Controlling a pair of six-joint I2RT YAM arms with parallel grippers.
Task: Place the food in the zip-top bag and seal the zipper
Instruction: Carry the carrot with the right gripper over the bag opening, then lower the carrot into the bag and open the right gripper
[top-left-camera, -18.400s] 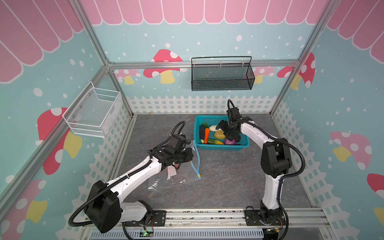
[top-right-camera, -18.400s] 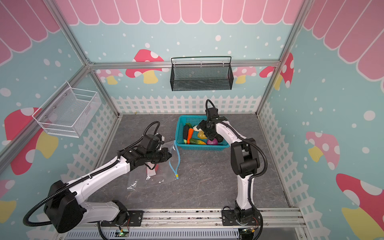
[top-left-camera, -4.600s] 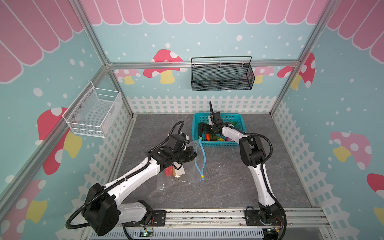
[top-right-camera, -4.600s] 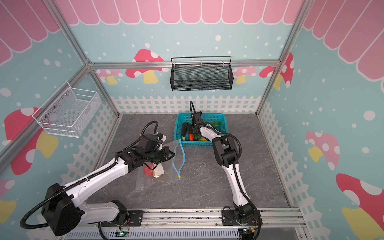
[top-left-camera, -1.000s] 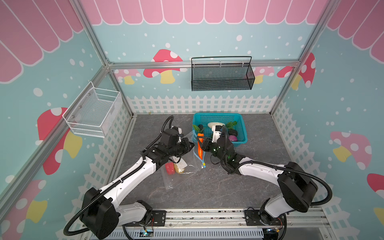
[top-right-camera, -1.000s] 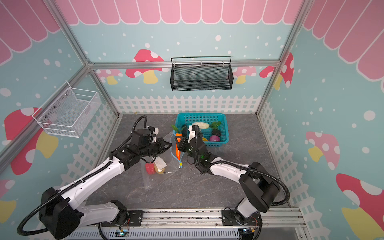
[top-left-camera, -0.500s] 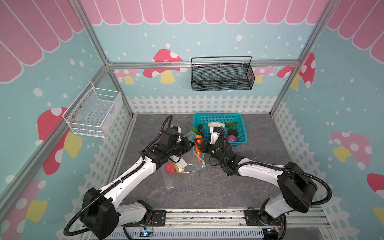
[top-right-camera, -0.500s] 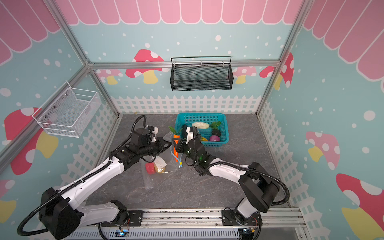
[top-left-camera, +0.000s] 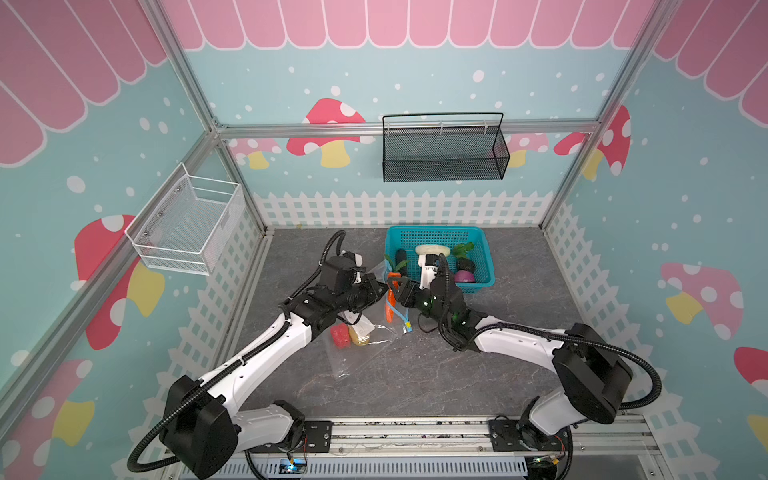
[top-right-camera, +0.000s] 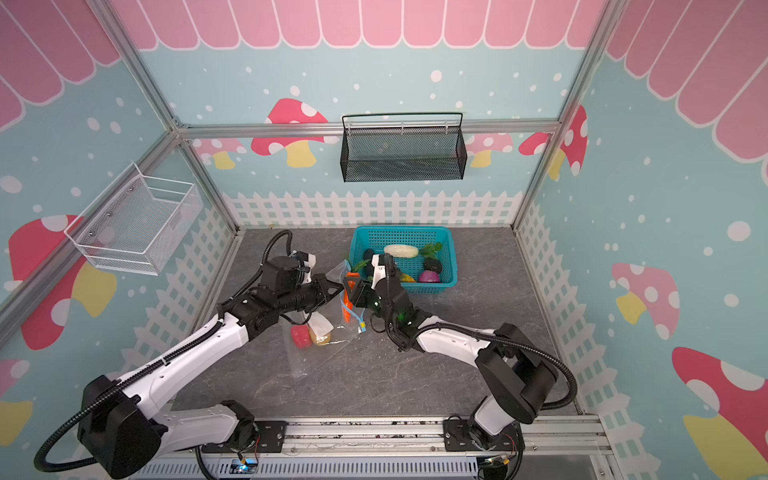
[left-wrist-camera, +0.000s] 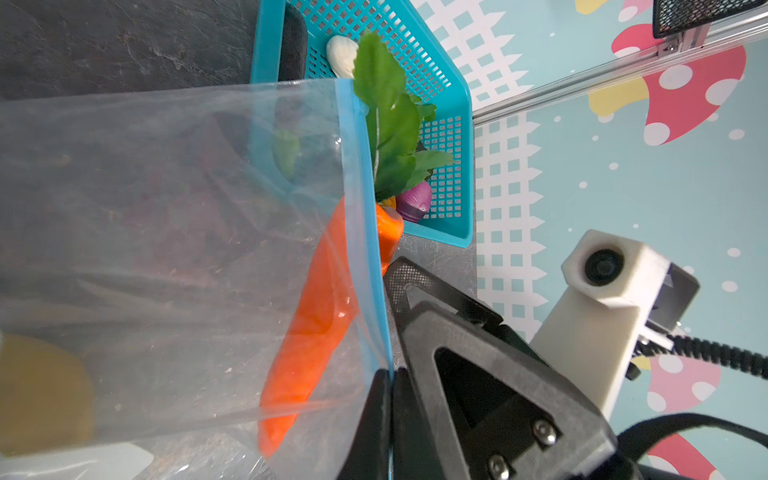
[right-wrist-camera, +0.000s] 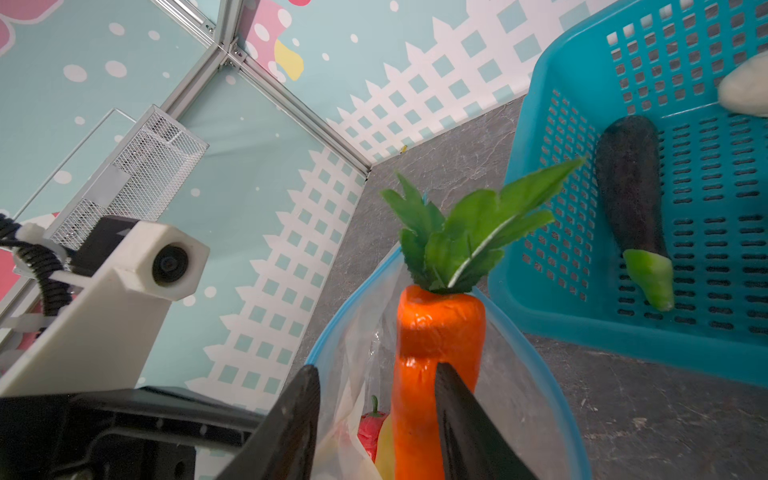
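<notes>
Carrot stands half in the bag, right gripper spread loose beside it, left gripper clamped on the open zipper (red pepper and yellow potato already inside), with eggplant, radish and onion waiting in the basket.

Left end effector clamped tight; right end effector jaws parted; tips facing, close.
</notes>
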